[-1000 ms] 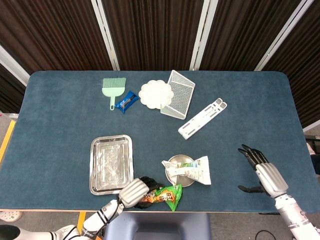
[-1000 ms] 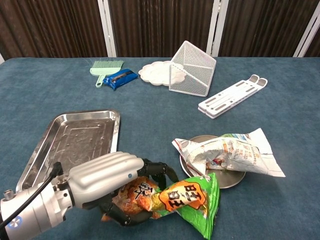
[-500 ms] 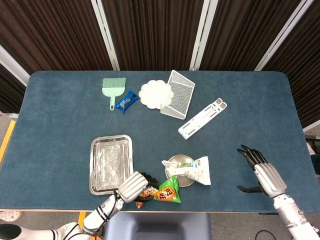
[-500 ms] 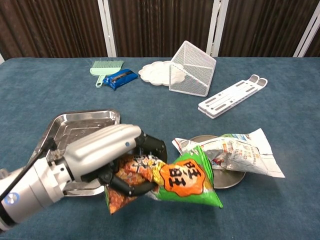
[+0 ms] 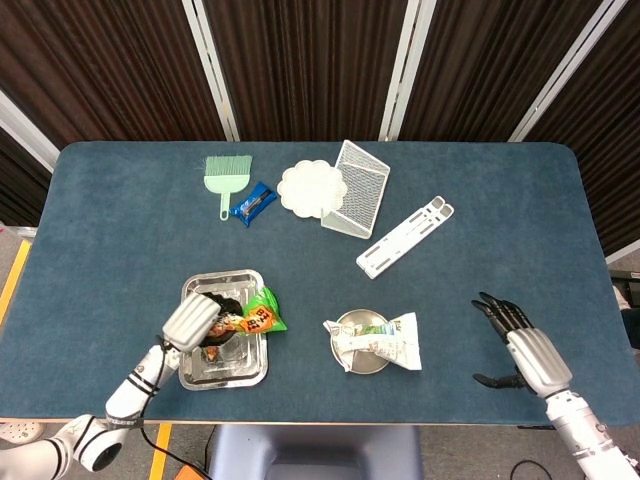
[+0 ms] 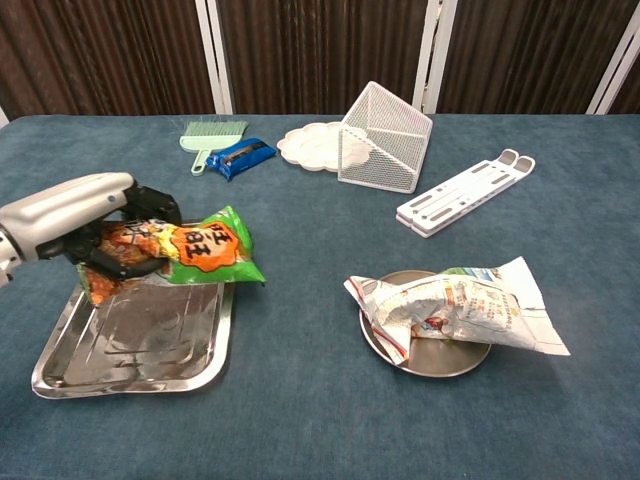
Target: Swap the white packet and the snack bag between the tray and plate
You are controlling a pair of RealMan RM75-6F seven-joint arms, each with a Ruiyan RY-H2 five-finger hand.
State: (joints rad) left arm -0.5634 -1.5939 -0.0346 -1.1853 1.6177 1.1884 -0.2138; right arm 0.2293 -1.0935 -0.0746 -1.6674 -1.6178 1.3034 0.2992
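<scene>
My left hand [image 5: 197, 320] [image 6: 82, 217] grips the orange and green snack bag [image 5: 250, 318] [image 6: 188, 249] and holds it in the air over the steel tray [image 5: 248, 371] [image 6: 130, 355]. The bag's green end sticks out past the tray's right rim. The white packet [image 5: 382, 342] [image 6: 468, 308] lies across the small round metal plate [image 5: 372, 365] [image 6: 430, 360] and overhangs it to the right. My right hand [image 5: 520, 345] hovers open near the table's front right, apart from everything; the chest view does not show it.
At the back stand a green brush [image 5: 224, 176] [image 6: 209, 138], a blue wrapped bar [image 5: 252, 203] [image 6: 240, 155], a white scalloped dish [image 5: 309, 187] [image 6: 305, 144], a white wire rack [image 5: 357, 188] [image 6: 384, 138] and a white folding stand [image 5: 405, 235] [image 6: 464, 191].
My left hand lifted the snack bag from the table's front edge and carried it left and back, over the tray. The right hand and the white packet stayed put.
</scene>
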